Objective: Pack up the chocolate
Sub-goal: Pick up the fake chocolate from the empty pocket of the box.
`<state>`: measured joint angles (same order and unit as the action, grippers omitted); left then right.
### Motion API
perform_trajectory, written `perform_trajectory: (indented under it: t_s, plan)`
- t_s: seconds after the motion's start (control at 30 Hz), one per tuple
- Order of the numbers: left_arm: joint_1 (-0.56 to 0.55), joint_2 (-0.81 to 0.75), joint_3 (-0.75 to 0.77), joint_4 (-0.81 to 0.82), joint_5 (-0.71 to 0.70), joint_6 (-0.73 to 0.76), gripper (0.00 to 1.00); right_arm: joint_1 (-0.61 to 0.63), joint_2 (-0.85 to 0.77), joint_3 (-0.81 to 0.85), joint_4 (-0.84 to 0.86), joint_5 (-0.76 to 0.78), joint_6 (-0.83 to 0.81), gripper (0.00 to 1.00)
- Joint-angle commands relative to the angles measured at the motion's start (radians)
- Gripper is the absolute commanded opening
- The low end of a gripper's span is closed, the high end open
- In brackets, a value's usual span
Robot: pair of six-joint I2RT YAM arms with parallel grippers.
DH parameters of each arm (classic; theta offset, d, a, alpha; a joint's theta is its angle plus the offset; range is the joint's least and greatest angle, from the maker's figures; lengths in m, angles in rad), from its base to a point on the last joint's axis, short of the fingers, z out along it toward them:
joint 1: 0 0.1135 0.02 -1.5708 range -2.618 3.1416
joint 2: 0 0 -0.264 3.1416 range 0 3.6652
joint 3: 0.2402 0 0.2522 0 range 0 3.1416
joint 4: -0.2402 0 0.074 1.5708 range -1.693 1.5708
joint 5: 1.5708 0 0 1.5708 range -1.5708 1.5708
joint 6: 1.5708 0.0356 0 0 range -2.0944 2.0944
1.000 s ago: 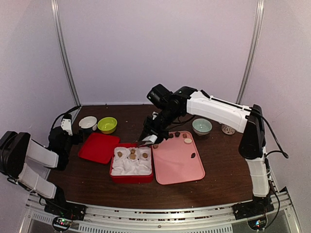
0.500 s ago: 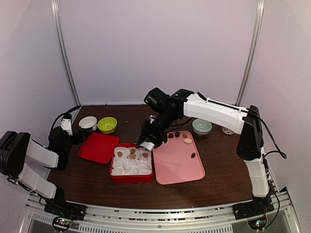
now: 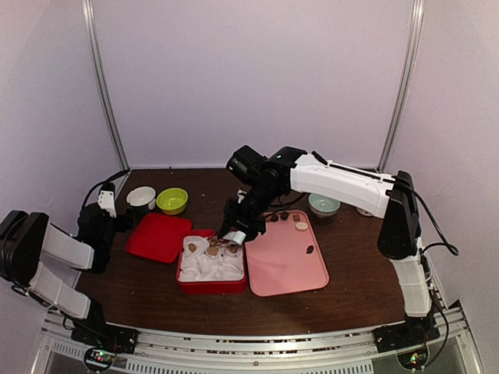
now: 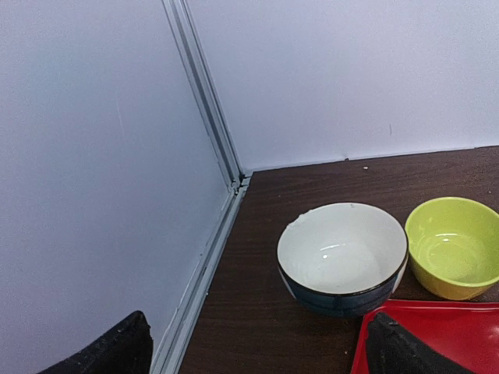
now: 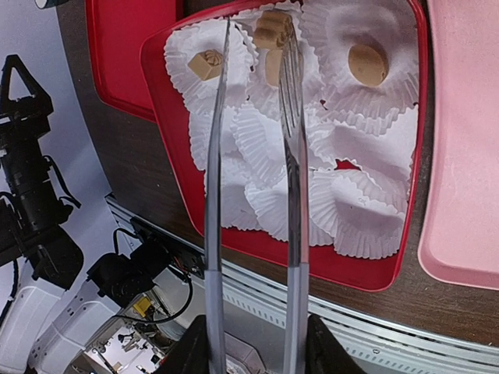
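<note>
Right gripper point(image 5: 253, 343) clamps the tongs point(image 5: 290, 156), left gripper point(image 4: 253, 351) gapes empty. Released off-centre, I risk the chocolate piece point(image 5: 269, 29) at their tips missing its paper cup point(image 5: 243, 48).

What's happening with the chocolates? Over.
Left gripper open, near white bowl. Right gripper shut on long metal tongs above red box of white paper cups. Light brown chocolates sit in back cups. Nothing in the way.
</note>
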<state>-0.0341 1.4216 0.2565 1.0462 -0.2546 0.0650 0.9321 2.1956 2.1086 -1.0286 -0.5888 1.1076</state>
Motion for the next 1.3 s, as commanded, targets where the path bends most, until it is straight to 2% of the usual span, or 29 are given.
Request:
perform_trajectory:
  t_s: [0.0,1.27]
  plan:
    - [0.007,0.007,0.020,0.045,-0.001,-0.008,0.98,0.007,-0.040,0.010,-0.019,0.030,0.013,0.35]
    - [0.007,0.003,0.020,0.030,-0.005,-0.012,0.98,0.003,0.103,0.116,-0.031,0.020,0.013,0.34]
